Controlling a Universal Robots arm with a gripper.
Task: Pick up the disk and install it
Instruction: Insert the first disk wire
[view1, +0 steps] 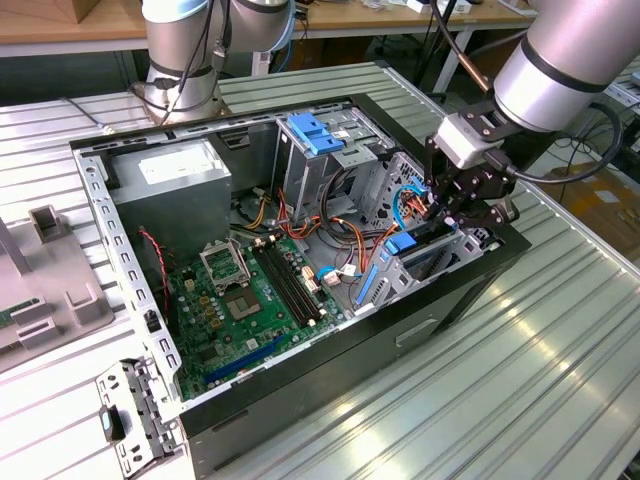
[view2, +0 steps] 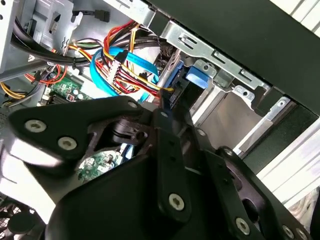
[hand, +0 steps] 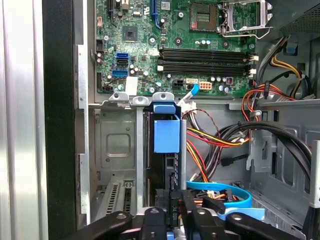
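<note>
Blue-railed, the disk (hand: 165, 150) sits in its bay, the gripper (hand: 172, 212) clenched on its end; loose cables (hand: 220, 137) nearby could snag.

Black end effector (view1: 452, 205) at three o'clock in the exterior view, on a silver-grey arm (view1: 560, 60). Green circuit board (view1: 240, 300) with black memory slots (view1: 290, 285) at seven o'clock. Light-blue latch (view1: 318, 132) at twelve o'clock on the bare-metal cage (view1: 345, 150). Grey power box (view1: 175, 185) wearing a white sticker. Red, orange, yellow and black wires (view1: 340, 235) in the middle. The disk's blue tab (hand: 166, 131) stands out against black in the first wrist view. Ribbed silver table (view1: 500, 380), black case (view1: 300, 400).
</note>
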